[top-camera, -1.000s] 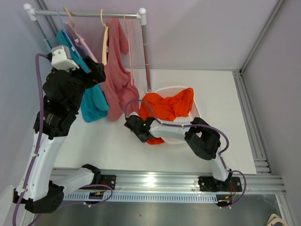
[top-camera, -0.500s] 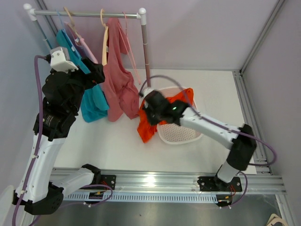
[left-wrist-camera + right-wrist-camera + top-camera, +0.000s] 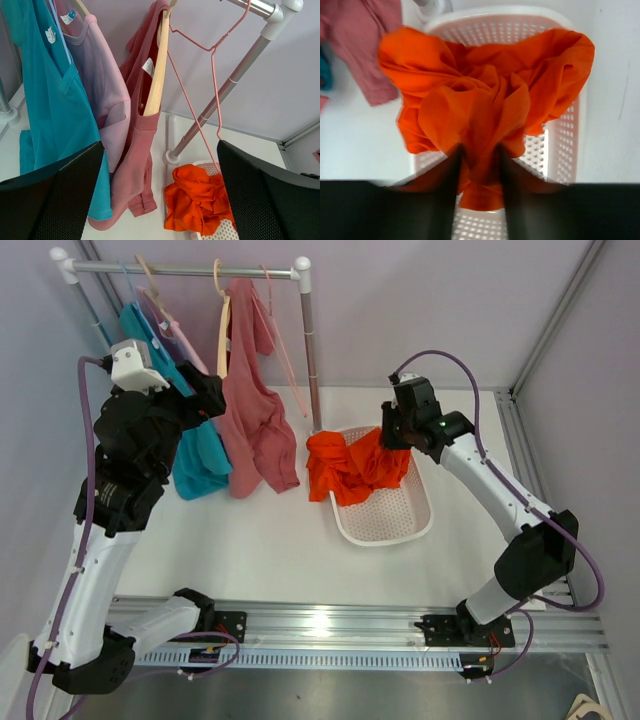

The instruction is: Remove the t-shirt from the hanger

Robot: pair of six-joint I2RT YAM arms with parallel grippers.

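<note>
Plenty of bare table (image 3: 250, 540) beside basket (image 3: 385, 515); right gripper (image 3: 390, 437) pinching orange t-shirt (image 3: 350, 465) swung rightward; left gripper (image 3: 160, 150) released

Bright, even light; right-wrist view blurred along its bottom edge.

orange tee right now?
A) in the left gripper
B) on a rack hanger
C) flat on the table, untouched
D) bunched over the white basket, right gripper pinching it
D: the orange t-shirt is heaped over the white basket, and the right gripper is closed on a fold of it.
</note>
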